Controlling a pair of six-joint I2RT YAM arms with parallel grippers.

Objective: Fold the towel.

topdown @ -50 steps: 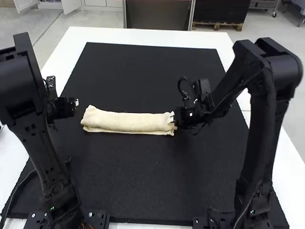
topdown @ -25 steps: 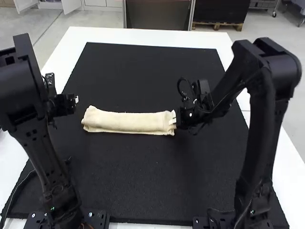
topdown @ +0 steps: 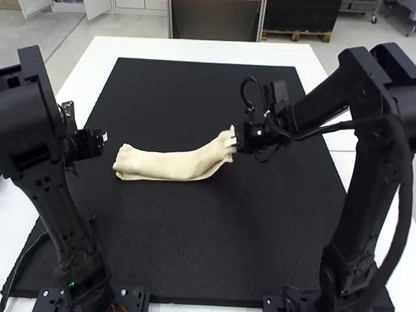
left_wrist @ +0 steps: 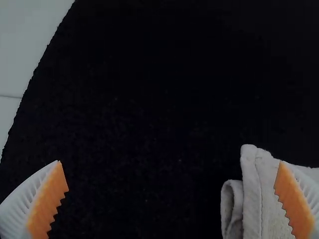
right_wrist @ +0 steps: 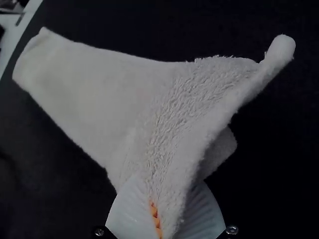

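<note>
Across the black mat (topdown: 195, 240) on the white tabletop (topdown: 188, 48), the towel (topdown: 166, 165) lies folded in a long strip, its axis running left to right, the right end lifted and clenched in the right pincer (topdown: 234, 140); the left pincer (topdown: 104, 137), fingers parted, stands near the other end.

Our left arm (topdown: 55, 201) and right arm (topdown: 364, 188) are black, with blocky upper housings. We see thin black cables (topdown: 244, 91) looping near the right gripper (topdown: 233, 140). It and our left gripper (topdown: 104, 137) have white ribbed fingers (left_wrist: 20, 209) with orange pads (left_wrist: 49, 201); the left's are toothed.
</note>
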